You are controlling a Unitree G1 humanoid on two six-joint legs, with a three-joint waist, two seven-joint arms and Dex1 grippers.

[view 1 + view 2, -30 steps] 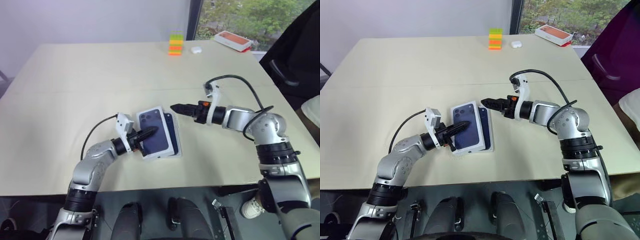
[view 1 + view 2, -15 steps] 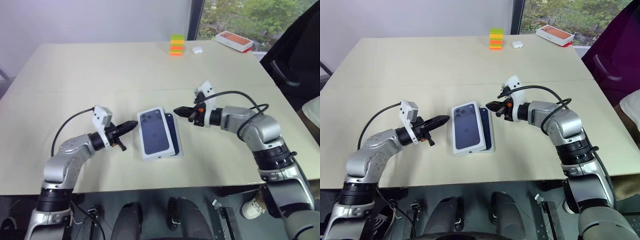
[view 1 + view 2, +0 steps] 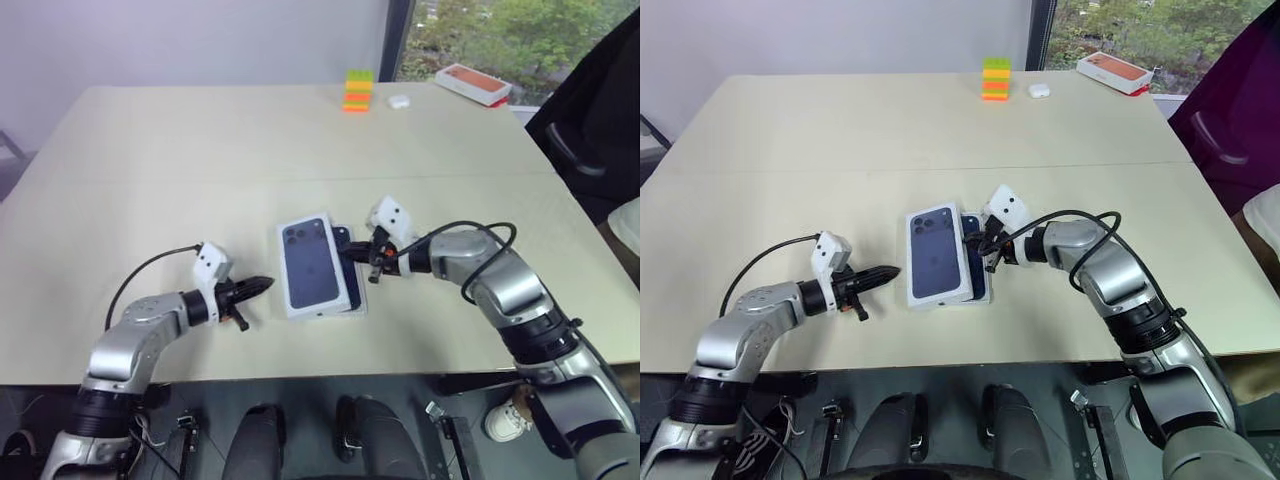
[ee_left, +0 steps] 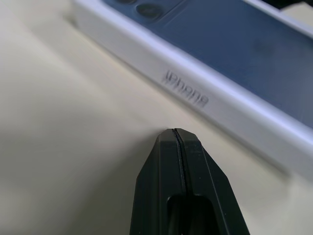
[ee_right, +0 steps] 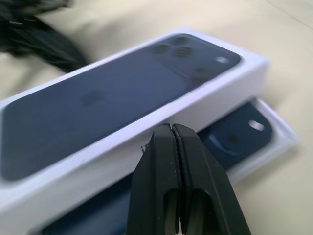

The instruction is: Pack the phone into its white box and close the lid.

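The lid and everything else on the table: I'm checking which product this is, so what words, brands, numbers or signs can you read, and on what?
"iPhone": grey lettering, slightly blurred, on the long white side wall of the lid, seen in the left wrist view.
The orange-topped box at the table's far edge: too small to tell if it carries any text.
Nothing else readable.

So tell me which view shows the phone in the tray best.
The right wrist view: the phone lies in the white box, half under the skewed lid. The head views show a dark strip; the left wrist view only the lid.
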